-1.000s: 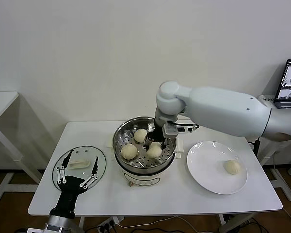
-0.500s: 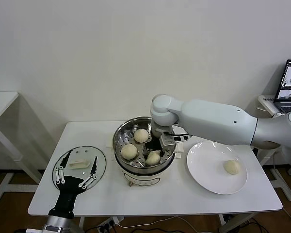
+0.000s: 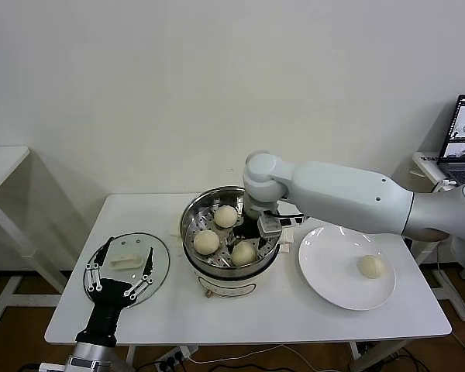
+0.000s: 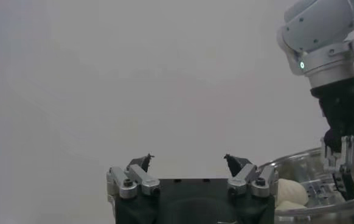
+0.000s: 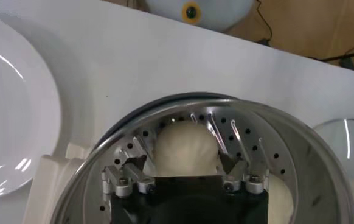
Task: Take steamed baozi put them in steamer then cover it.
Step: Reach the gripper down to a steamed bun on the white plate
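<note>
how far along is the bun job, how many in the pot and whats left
Three buns sit in the steamer: one at the back, one on the left, one at the front. The right gripper stands open over that front bun, just let go. One bun waits on the plate. The lid lies on the table, under the open left gripper. Left: last bun, then lid.

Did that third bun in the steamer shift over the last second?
Yes. The bun under the right claw has moved toward the steamer's near rim and now rests on the tray, the claw open above it.
</note>
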